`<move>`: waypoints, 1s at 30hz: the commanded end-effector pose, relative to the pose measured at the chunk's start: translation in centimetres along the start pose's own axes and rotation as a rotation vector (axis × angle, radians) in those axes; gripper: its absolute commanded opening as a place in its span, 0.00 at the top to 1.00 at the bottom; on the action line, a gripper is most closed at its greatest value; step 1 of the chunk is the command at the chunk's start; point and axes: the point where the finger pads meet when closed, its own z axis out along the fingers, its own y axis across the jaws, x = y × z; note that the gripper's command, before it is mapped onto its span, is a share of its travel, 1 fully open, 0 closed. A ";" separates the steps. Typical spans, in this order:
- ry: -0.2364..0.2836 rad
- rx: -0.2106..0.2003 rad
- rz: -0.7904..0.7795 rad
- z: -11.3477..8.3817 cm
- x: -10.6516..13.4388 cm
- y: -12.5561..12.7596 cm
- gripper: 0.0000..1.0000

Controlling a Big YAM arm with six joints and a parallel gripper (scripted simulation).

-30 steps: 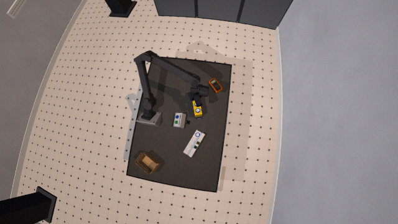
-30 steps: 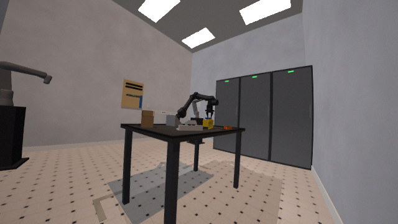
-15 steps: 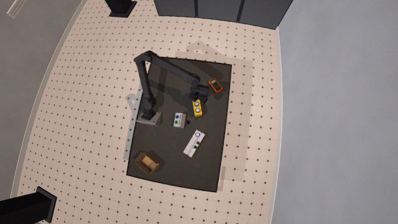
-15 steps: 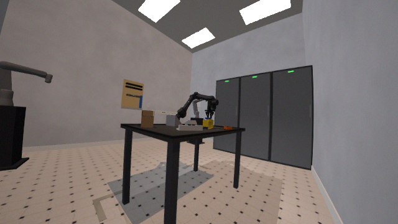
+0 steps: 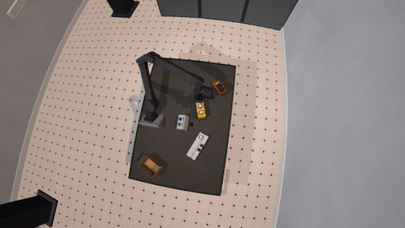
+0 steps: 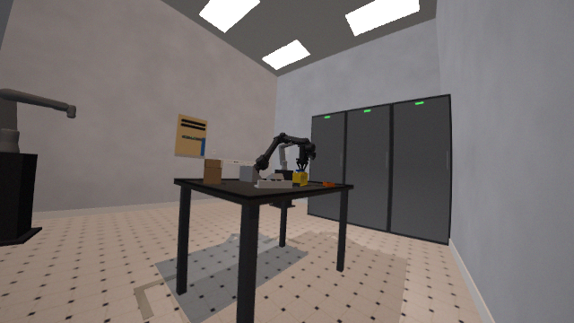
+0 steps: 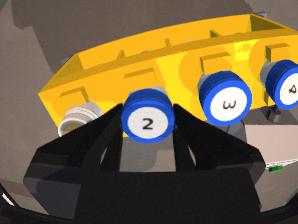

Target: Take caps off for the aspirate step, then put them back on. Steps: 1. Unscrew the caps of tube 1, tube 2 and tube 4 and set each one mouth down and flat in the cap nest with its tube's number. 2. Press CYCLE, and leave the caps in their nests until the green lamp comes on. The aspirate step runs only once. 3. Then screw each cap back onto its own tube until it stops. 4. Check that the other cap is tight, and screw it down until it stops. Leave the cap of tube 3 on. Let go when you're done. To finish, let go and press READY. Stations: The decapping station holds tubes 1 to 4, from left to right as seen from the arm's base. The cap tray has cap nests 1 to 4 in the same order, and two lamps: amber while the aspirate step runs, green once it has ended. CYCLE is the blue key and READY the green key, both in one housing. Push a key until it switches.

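Gripper fingers (image 6: 301, 169) clasp the blue cap numbered 2 (image 7: 148, 116) over tube 2 in the yellow decapping station (image 7: 167, 75) (image 5: 200, 114) (image 6: 300, 178), and I'd turn it squarely about the tube's axis, lifting only once the thread lets go, well clear of cap 3 (image 7: 225, 98).

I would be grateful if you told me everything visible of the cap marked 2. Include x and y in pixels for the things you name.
The cap marked 2 (image 7: 148, 116) is a short round cap, plastic by its look, with a blue rim and a white top bearing a black 2. It sits over its tube in the yellow station (image 7: 175, 62), between bare tube 1 and the cap marked 3 (image 7: 226, 98), clamped by the gripper's fingers.
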 end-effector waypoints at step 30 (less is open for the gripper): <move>0.004 -0.010 -1.327 0.0 -1.0 1.0 1.00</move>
